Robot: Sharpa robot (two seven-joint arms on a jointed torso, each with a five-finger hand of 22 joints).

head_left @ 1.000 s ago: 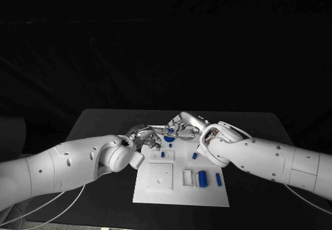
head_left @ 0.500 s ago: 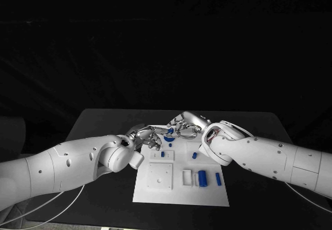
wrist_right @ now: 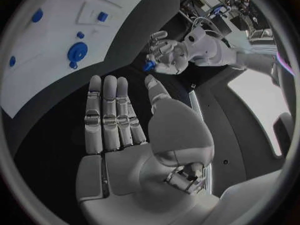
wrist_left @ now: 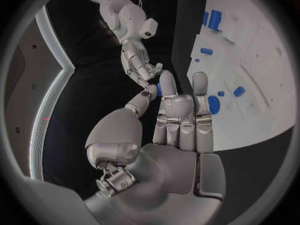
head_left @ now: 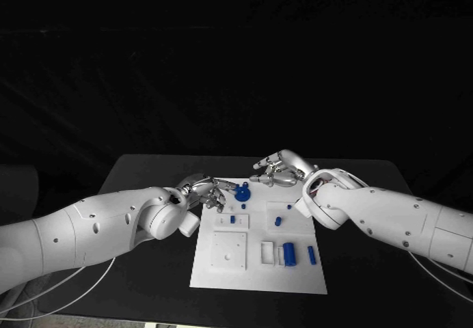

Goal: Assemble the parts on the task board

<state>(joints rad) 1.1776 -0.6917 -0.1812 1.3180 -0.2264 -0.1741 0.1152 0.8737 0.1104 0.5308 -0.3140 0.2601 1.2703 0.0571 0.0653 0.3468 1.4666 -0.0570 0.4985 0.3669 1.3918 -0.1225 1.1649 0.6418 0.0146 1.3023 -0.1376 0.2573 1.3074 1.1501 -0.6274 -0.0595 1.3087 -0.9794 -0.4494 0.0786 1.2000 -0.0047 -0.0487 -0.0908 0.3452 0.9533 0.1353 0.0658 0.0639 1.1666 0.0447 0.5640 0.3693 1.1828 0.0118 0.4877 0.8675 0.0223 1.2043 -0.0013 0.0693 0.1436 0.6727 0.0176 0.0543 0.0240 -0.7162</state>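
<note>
The white task board lies mid-table. A round blue part stands near its far edge, also seen in the wrist views. My left hand hovers just left of that part and pinches a small blue part between thumb and a finger. My right hand is held off the board's far right corner, fingers spread and straight, holding nothing. Each wrist view also shows the other hand: the right hand and the left hand.
Small blue pegs stand mid-board. A larger blue block and a slim blue piece lie near the board's front right, beside a white insert. A square plate is at front left. Black table surrounds the board.
My right hand has drawn back from the round blue part toward the right, opening its fingers. The left hand has shifted slightly away from the part.
</note>
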